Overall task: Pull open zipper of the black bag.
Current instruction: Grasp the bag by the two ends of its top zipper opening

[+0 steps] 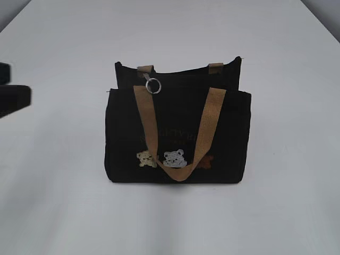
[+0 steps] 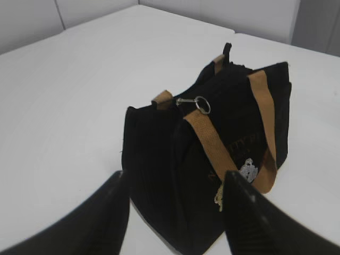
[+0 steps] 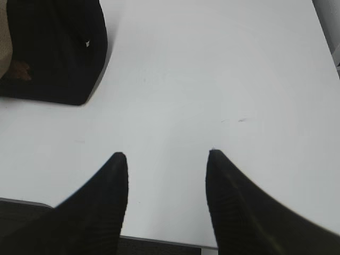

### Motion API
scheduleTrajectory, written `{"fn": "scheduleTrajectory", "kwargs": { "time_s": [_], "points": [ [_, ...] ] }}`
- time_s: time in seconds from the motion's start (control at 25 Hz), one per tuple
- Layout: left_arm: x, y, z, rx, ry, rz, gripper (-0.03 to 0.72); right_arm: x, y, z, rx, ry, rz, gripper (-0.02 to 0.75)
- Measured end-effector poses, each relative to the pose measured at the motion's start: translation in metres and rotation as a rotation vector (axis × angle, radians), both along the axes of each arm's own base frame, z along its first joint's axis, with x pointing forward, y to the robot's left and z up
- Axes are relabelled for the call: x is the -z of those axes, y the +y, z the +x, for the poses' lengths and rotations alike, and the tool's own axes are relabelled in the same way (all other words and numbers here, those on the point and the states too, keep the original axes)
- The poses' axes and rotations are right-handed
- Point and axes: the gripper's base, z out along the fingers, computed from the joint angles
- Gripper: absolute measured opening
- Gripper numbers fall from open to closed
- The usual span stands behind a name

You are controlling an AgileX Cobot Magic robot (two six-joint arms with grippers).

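My left gripper [image 2: 175, 183] stands with its two dark fingers spread apart and nothing between them, hovering above the white worktop [image 2: 64, 95]. Just ahead of it, and a little below, sits the black bag [image 2: 175, 159], upright, its near end panel facing me and showing in the gap between my fingers; I am not touching it. Farther ahead along the bag's top edge lies the zipper [image 2: 187, 102], its small metal pull lying along the rim with the round silver ring [image 2: 202, 104] resting at the top of the near tan webbing handle [image 2: 212, 141]. That handle loops down the bag's side panel ahead and to the right of my left gripper, and beneath it I can make out the grey bear patch [image 2: 248, 170] and part of the beige one [image 2: 219, 199], with faint tan lettering above them that I cannot read. From the exterior view the bag stands in the middle of the worktop, the ring hanging near its upper left corner, and my left arm [image 1: 13, 95] shows only as a dark shape at the left edge, well apart from the bag. My right gripper [image 3: 167, 162] is likewise parted and empty, hanging over bare worktop; the bag's corner [image 3: 58, 53] lies ahead and to the left of it, well clear of the fingers, with a glimpse of the brown bear patch [image 3: 20, 70] at the frame's left edge.
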Motion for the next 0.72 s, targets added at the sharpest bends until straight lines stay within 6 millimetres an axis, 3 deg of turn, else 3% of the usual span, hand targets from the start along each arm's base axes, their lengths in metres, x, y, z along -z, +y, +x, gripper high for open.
{"fn": "scheduleTrajectory", "kwargs": {
  "time_s": [0.08, 0.32, 0.72],
  "points": [
    [0.021, -0.004, 0.033, 0.043, 0.066, 0.029, 0.426, 0.0, 0.0, 0.0, 0.0, 0.0, 0.0, 0.379],
    [0.064, -0.019, 0.076, 0.164, 0.127, 0.044, 0.431, 0.0, 0.0, 0.0, 0.0, 0.0, -0.001, 0.379],
    [0.115, -0.04, 0.095, 0.27, 0.205, 0.166, 0.44, 0.0, 0.0, 0.0, 0.001, 0.0, 0.0, 0.379]
  ]
}}
